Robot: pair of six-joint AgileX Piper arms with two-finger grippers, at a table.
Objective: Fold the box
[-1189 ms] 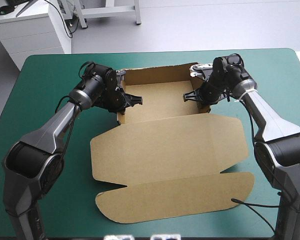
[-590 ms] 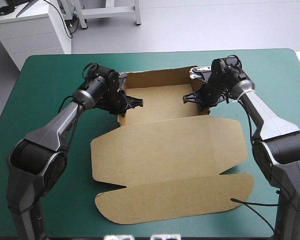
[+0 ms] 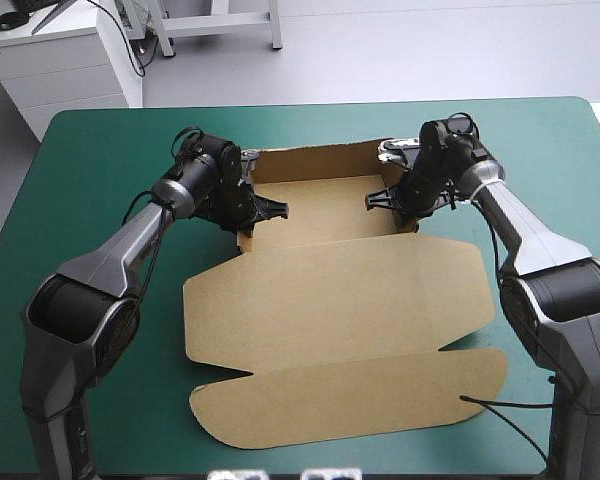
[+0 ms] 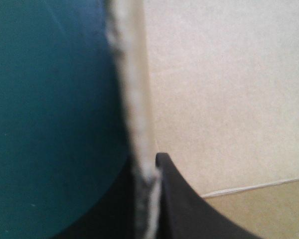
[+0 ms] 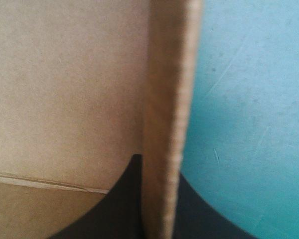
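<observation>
Both grippers had crept a shade toward the near edge since the earlier frames, and the far wall of the box sat a little lower in the high view; the lid had barely shifted

Box lay mid-table on the teal-green cover: tray part at the far side with its walls up, lid and front flap spread flat toward the near edge

Left gripper was clamped on the left side wall. In its wrist view the board's raw edge ran up between the black fingers, one inside the tray, one on the cover side, almost no gap. Right gripper was pinched the same way on the right side wall, the board's edge splitting its fingers

Handling, as judged: light, thin board, stiff across a panel but ready to hinge at the creases. It would likely dent or buckle if squeezed hard or pushed off-line, and the smooth face could slip in the fingers. Best hold seemed to be the top edge of a wall near a crease, both sides worked together so the tray did not skew
</observation>
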